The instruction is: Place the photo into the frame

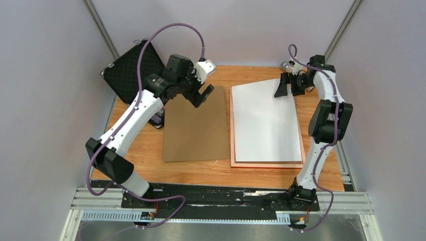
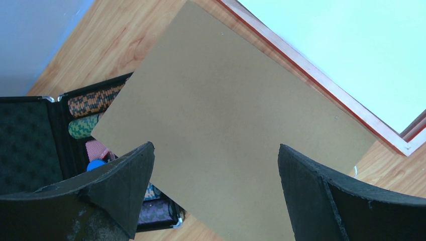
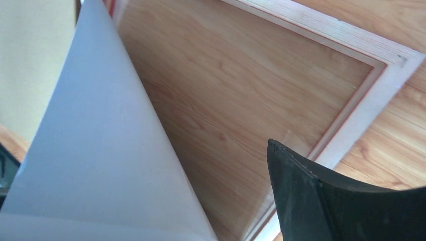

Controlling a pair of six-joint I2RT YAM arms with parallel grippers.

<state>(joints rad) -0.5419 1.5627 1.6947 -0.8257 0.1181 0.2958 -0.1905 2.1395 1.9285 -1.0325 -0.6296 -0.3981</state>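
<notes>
The photo (image 1: 263,120) lies white back up over the frame (image 1: 266,163), whose pinkish-copper edge shows around it. Its far right corner is raised off the frame. My right gripper (image 1: 285,86) is at that corner, jaws wide open. In the right wrist view the lifted photo (image 3: 100,160) covers one finger of the right gripper (image 3: 211,155); the other finger (image 3: 321,201) hangs over the frame's corner (image 3: 382,80). My left gripper (image 1: 203,94) is open and empty above the far edge of the brown backing board (image 1: 193,128); the left gripper (image 2: 216,146) shows the board (image 2: 226,100) between its fingers.
An open black foam-lined case (image 1: 131,68) stands at the back left, its tray of coloured chips (image 2: 95,100) partly under the board's corner. The frame's edge (image 2: 321,83) runs close beside the board. Grey walls close in both sides.
</notes>
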